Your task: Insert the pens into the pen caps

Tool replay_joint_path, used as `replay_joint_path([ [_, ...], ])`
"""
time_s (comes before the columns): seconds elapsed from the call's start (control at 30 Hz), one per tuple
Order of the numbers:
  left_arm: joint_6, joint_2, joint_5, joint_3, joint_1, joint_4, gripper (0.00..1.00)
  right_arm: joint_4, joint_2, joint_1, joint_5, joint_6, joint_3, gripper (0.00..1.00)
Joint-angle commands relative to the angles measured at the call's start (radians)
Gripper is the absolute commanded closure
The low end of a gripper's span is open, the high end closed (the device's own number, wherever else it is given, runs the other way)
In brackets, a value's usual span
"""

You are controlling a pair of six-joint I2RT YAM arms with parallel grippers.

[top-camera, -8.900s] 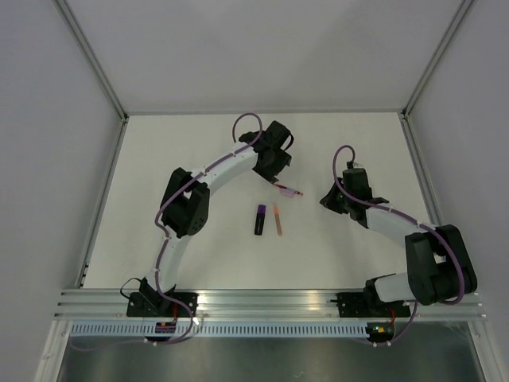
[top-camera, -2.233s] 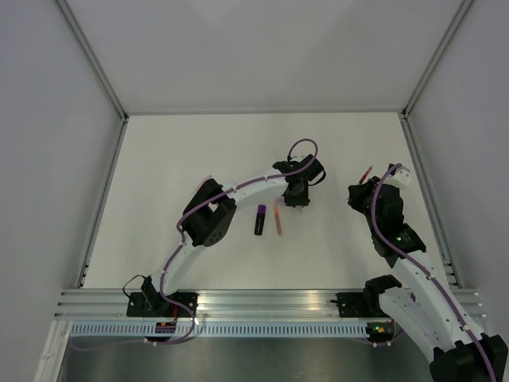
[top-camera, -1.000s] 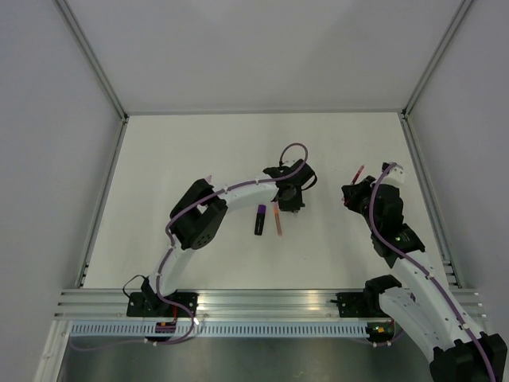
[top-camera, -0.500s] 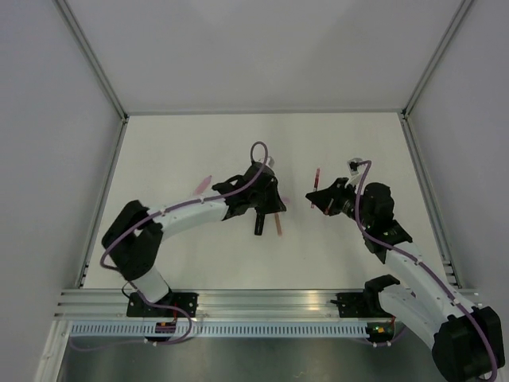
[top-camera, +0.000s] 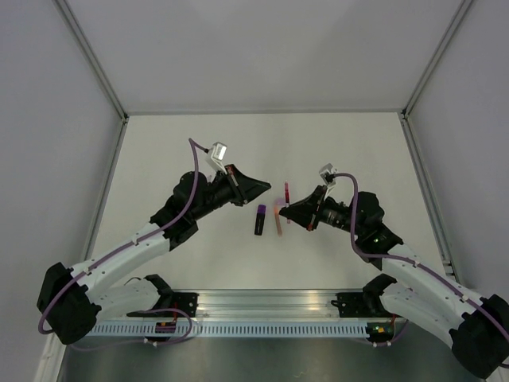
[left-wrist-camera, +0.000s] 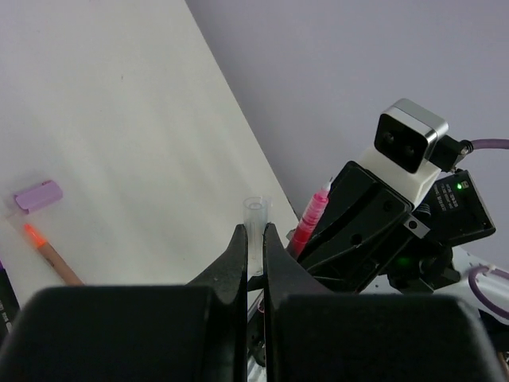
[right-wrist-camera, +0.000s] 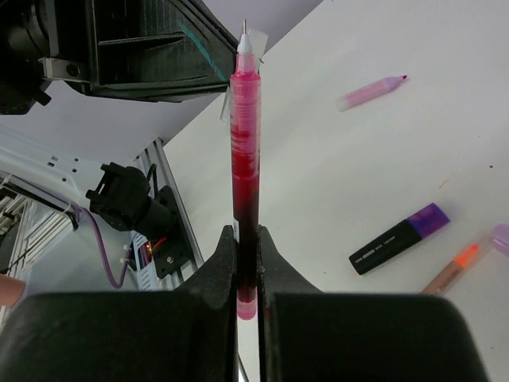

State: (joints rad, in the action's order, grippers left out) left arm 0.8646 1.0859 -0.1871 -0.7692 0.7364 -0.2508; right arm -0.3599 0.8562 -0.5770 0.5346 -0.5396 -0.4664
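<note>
I have both claws raised over the middle of the worktop [top-camera: 199,135], facing each other across a small gap. My left claw [left-wrist-camera: 253,239] is clenched on a clear cap [left-wrist-camera: 256,210], which stands upright between its fingers with the open mouth showing above them. My right claw [right-wrist-camera: 246,247] is clenched on a red pen [right-wrist-camera: 246,151], gripped low on the barrel with the fine tip pointing away from the claw. From the left wrist, the pen's tip sits just beside the cap, not inside it.

Below the claws, near the middle of the worktop, lie a black marker [top-camera: 259,220] with a purple end and a thin orange pen [top-camera: 277,221], side by side and apart. A purple cap [left-wrist-camera: 38,196] rests near the orange pen's tip. A pink pen [right-wrist-camera: 370,91] lies on its own, well apart from the marker.

A broad stretch of white worktop runs from the claws to the far edge. The left and right edges are both well apart from the claws, and the arms take up the room toward the near edge.
</note>
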Motion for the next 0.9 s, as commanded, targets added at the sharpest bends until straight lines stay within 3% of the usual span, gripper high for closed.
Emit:
replay_joint_path([
  [0.0, 0.028, -0.035, -0.04, 0.03, 0.0, -0.131, 0.98, -0.048, 0.015, -0.038, 0.031, 0.044, -0.023, 1.0],
  [0.37, 0.008, -0.13, -0.003, 0.062, 0.0, -0.191, 0.98, -0.004, 0.061, -0.124, 0.022, 0.086, -0.058, 1.0],
  [0.87, -0.001, -0.092, -0.051, 0.084, 0.0, -0.275, 0.98, 0.018, 0.072, -0.164, -0.008, 0.092, -0.072, 1.0],
])
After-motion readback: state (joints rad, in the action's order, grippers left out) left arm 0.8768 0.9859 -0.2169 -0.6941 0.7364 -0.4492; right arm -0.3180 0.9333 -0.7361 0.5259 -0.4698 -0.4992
